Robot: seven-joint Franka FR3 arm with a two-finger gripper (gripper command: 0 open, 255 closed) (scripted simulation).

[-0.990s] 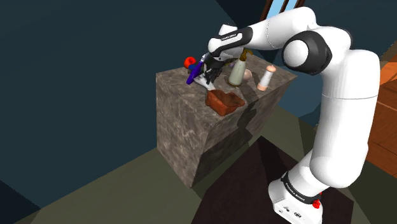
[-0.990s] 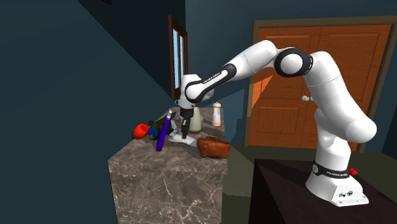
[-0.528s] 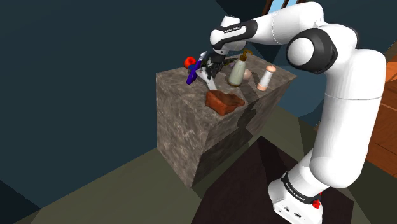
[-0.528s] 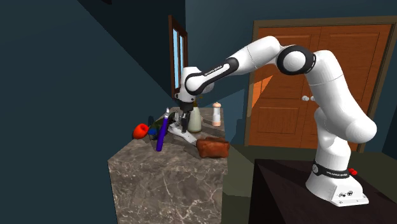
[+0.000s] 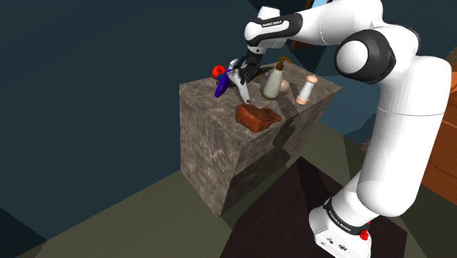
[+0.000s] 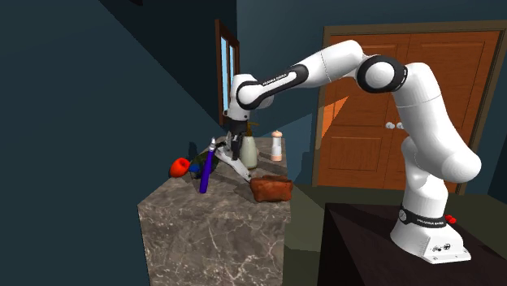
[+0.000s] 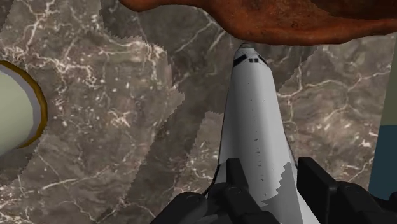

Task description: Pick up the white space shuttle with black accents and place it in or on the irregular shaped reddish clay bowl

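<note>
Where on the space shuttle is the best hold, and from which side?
Across the rear body, coming from the tail end, as the hand is shut on the space shuttle now, one finger on each flank. The sides look near parallel there, while the nose tapers toward the reddish bowl and would likely slip.

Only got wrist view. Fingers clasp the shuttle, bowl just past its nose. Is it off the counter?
Observer: Tail's raised in the gripper; the shuttle hangs tilted, nose down over the counter.
Operator: Anything beside the hand?
Observer: A purple stick leans close by, on the side away from the bowl.
Operator: Bowl near an edge?
Observer: Yes, at the counter's edge facing the stand.
</note>
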